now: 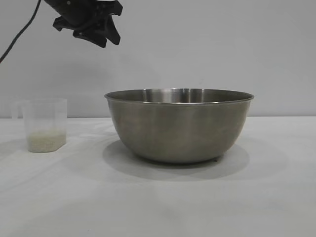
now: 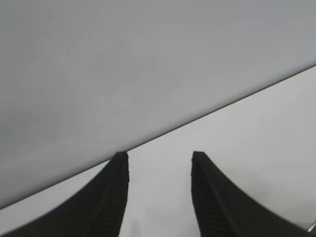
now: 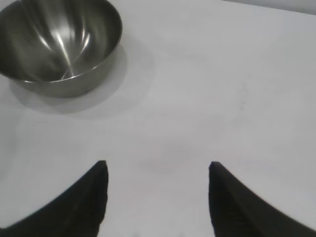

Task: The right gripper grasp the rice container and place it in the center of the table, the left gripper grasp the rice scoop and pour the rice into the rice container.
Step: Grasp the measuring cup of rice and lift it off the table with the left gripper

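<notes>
The rice container [image 1: 178, 126], a large steel bowl, stands on the white table [image 1: 158, 202] at the middle; it also shows in the right wrist view [image 3: 59, 42], empty, well apart from my right gripper [image 3: 157, 170], which is open over bare table. The rice scoop [image 1: 44, 124], a frosted plastic cup, stands upright at the left with rice [image 1: 46, 141] in its bottom. My left gripper [image 1: 101, 29] hangs high in the air, above and between scoop and bowl. In its wrist view the left gripper [image 2: 159, 157] is open and empty, with only table and wall beyond.
A plain grey wall [image 1: 207, 44] rises behind the table's far edge. Bare tabletop lies in front of the bowl and to its right. The right arm does not show in the exterior view.
</notes>
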Controlling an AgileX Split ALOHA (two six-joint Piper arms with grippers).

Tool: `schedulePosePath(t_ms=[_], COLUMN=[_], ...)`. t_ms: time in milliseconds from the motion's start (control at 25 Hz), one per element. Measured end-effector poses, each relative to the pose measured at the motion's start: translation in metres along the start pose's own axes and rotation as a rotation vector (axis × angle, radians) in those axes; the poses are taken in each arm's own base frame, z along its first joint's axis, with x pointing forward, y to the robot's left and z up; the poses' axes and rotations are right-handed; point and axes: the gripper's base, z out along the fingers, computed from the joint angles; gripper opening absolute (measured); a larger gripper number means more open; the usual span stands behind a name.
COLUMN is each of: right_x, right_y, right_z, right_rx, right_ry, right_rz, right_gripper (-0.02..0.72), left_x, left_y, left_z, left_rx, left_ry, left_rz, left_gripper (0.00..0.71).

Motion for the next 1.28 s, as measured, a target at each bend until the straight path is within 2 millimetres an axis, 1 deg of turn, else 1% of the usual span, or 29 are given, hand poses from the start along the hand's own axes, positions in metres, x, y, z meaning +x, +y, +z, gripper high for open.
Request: schedulePosePath(t_ms=[240,440,560,680,800,840,920,1080,1160,1200,1280], right_x=[0.025,0.031,0.031,0.032,0.032,0.032,0.032,0.032,0.032,0.032,0.032], right_y=[0.004,0.005,0.005,0.005,0.005,0.005,0.005,0.005,0.005,0.005,0.005], right_z=[-0.004,-0.009,-0.008,-0.008,-0.008,-0.008,-0.008,-0.008,-0.008,-0.008,-0.008], right_rx=[0.029,0.036,0.036,0.036,0.036,0.036,0.036,0.036,0.036,0.036,0.036], right_ry=[-0.019,-0.044,-0.041,-0.039,-0.039,-0.039,-0.039,-0.039,-0.039,-0.039,-0.039], right_rz=[-0.002,-0.01,-0.009,-0.009,-0.009,-0.009,-0.009,-0.009,-0.009,-0.009,-0.009], right_gripper=[0.423,0.423,0.423,0.423,0.423,0.423,0.423,0.423,0.423,0.423,0.423], left_x=[0.0,0.0,-0.006,-0.021,-0.039,-0.042,-0.043,-0.014,0.004,0.009,0.021], left_y=[0.0,0.0,-0.002,-0.008,-0.016,-0.019,-0.022,-0.023,-0.025,-0.026,-0.029], left_z=[0.0,0.0,-0.005,-0.02,-0.043,-0.051,-0.068,-0.093,-0.106,-0.113,-0.123], left_rx=[0.002,0.004,0.008,0.031,0.054,0.057,0.048,-0.025,-0.053,-0.065,-0.071], left_ry=[0.0,0.001,-0.013,-0.036,-0.069,-0.077,-0.083,-0.052,-0.037,-0.045,-0.035], left_rz=[0.0,0.0,0.004,0.067,0.128,0.134,0.133,0.083,0.119,0.117,0.181], left_gripper=[0.245,0.245,0.245,0.245,0.245,0.245,0.245,0.245,0.245,0.245,0.245])
